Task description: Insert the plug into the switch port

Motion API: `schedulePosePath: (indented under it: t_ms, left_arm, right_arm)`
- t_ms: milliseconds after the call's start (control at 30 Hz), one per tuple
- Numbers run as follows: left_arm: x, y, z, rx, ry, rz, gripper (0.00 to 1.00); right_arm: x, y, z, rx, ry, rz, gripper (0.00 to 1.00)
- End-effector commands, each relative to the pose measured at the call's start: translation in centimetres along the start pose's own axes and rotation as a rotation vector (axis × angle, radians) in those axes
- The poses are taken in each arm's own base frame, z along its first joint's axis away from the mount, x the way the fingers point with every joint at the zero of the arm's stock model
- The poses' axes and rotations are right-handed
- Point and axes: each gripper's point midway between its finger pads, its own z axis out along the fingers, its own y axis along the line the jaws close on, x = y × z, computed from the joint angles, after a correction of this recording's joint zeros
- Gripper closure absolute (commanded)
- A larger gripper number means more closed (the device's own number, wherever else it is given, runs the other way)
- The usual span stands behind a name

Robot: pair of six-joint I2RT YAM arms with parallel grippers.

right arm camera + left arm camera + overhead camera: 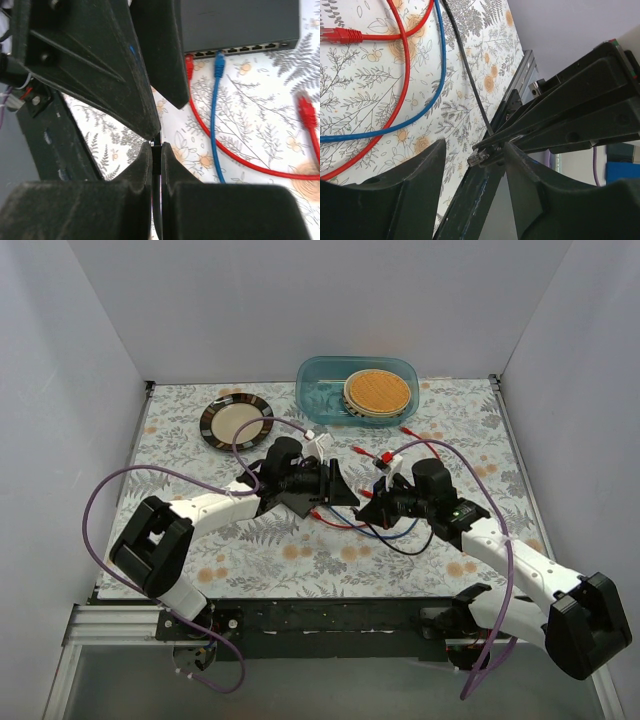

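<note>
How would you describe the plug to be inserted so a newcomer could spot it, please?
On the flowered table, find the grey switch with a red cable and a blue cable plugged in. Nearby, the right pincer is shut on a thin black cable. Its clear plug is the only one held.

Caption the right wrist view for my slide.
Right gripper pinches a black cable; red cable and blue cable sit plugged into the grey switch.

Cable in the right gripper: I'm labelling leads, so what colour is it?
The cable is black; the left wrist view shows it best.
</note>
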Motion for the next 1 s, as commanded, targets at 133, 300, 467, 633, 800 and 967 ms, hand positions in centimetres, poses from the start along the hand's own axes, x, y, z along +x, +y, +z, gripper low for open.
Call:
schedulePosePath:
  t_ms: [133,300,467,633,800,967]
  left_arm:
    - [-0.6,-0.4,-0.3,-0.076,0.018,-0.064,0.47]
    - [-0.3,0.1,-0.2,-0.099,0.040,-0.089,0.46]
    - [-0.3,-0.2,-0.1,-0.093,0.041,-0.091,0.44]
    - [-0.2,-0.5,0.2,-0.086,0.049,-0.086,0.44]
    - [0.1,-0.9,0.4,-0.070,0.067,-0.079,0.50]
    - [0.0,-1.1,0.3,-0.067,0.064,-0.071,0.63]
  right_arm:
    - [-2.8,-0.8,-1.3,0.172,-0.088,-0.074,0.99]
    - [-3.2,-0.7,-1.7,0.243,-0.108,-0.117,0.99]
    - [-3.3,-0.5,-1.7,0.317,-0.100,-0.170,0.99]
    - [-3.7,0.2,-1.2,0.339,-0.079,-0.198,0.99]
    - [-3.9,0.1,-1.0,0.363,-0.078,-0.201,0.99]
    - [-4.1,0.3,-1.1,0.355,-0.088,-0.198,0.99]
